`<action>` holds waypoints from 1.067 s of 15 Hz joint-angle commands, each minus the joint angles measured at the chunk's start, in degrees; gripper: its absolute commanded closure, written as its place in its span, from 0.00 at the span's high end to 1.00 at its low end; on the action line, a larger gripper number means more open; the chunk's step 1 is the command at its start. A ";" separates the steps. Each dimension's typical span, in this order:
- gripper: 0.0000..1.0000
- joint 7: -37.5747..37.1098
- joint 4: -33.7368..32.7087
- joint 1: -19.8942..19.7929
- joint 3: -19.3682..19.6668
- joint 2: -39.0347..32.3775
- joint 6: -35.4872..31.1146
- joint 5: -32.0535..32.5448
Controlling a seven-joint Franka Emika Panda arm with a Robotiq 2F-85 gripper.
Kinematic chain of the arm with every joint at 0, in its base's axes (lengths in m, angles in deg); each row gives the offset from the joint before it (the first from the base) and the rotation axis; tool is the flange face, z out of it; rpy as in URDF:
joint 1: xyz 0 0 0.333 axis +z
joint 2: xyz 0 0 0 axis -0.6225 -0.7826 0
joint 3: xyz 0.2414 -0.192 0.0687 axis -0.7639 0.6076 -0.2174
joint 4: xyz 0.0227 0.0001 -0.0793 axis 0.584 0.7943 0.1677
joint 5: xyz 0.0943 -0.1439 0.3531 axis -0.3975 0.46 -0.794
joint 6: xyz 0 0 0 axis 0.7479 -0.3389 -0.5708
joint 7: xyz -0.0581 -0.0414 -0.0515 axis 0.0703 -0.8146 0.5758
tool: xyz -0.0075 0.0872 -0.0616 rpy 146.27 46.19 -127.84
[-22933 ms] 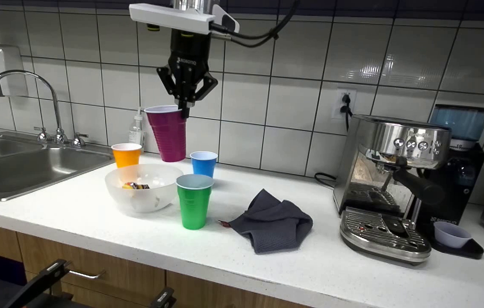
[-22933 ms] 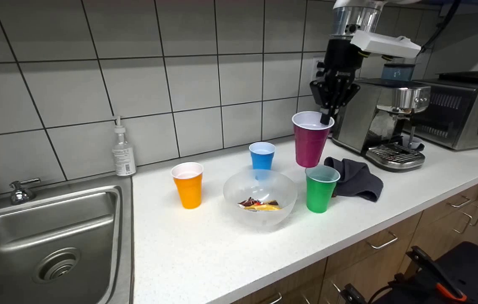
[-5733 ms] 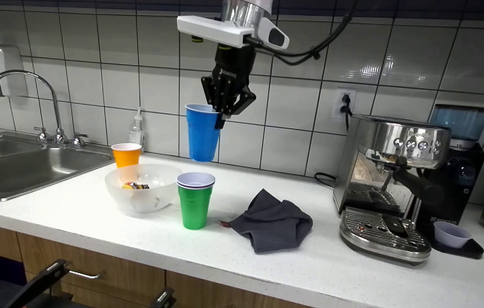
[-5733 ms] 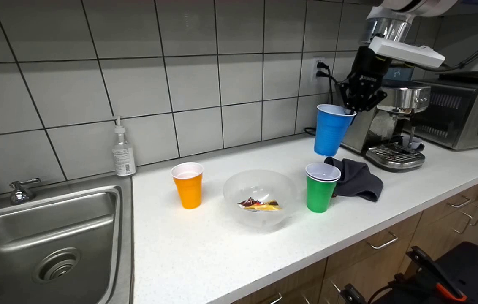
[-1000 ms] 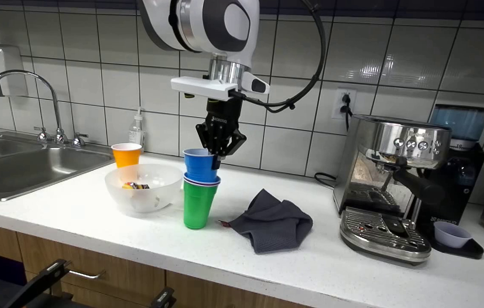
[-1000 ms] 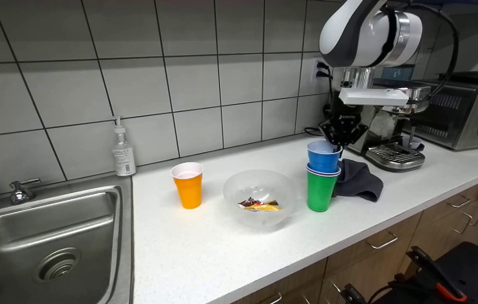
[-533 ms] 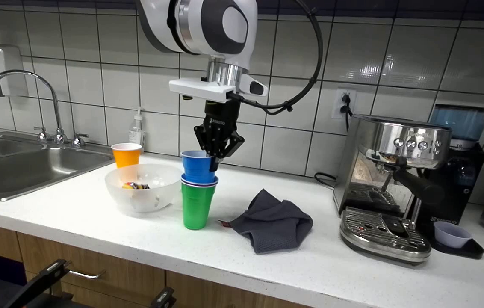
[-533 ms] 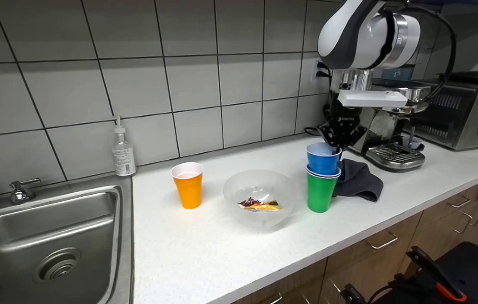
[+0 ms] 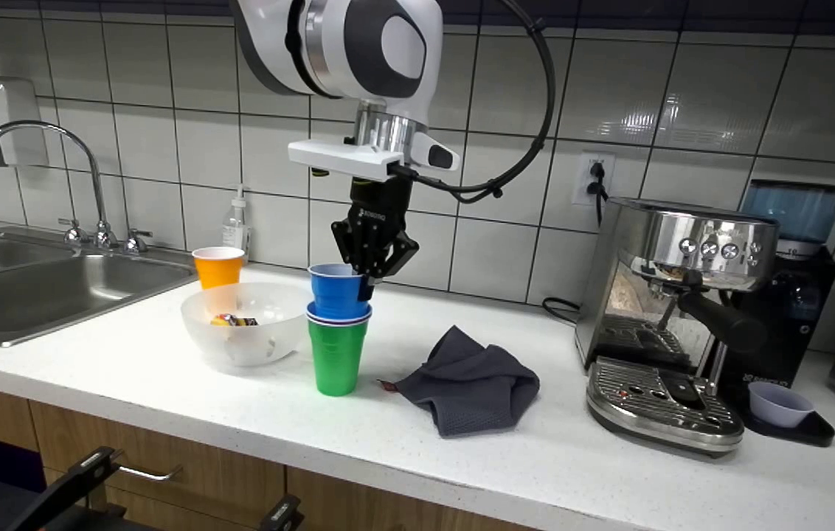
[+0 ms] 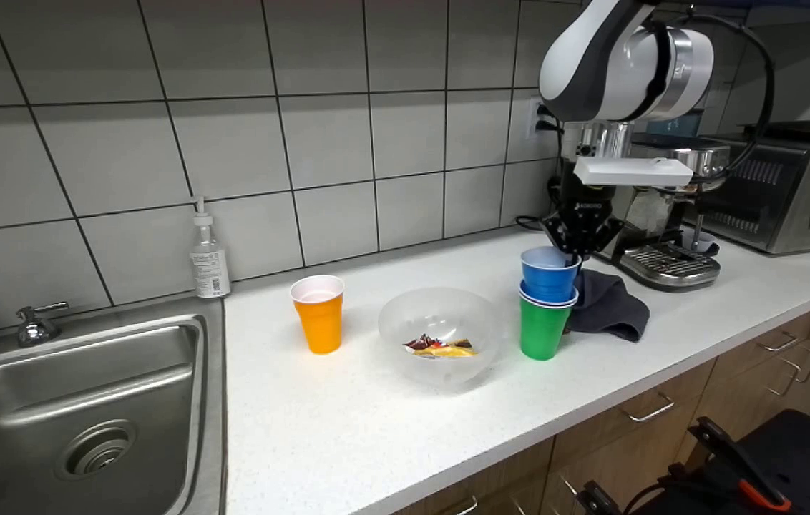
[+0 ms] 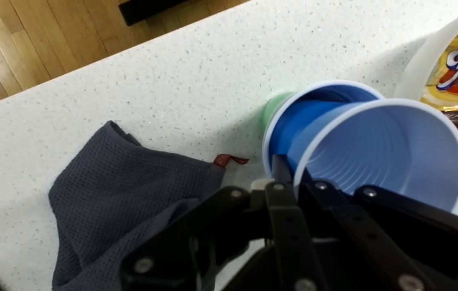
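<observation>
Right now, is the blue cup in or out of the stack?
Partway in: in both exterior views, the blue cup sticks up from the green cup, its base hidden inside.

The blue cup (image 9: 333,297) has a pale inside, ribbed with fine rings, and its mouth looks upward. It is held at the rim, almost upright, and its lower part is inside the mouth of the green cup (image 9: 336,360). This green cup stands upright on the white counter (image 9: 255,402), with two rims close together at its mouth
</observation>
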 commanded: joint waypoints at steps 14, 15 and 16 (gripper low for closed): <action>0.01 -2.32 2.12 0.01 -0.50 0.92 -1.67 1.74; 0.01 -2.34 2.19 0.00 -0.49 0.88 -2.04 1.82; 0.01 -2.37 2.23 -0.01 -0.47 0.85 -2.38 1.86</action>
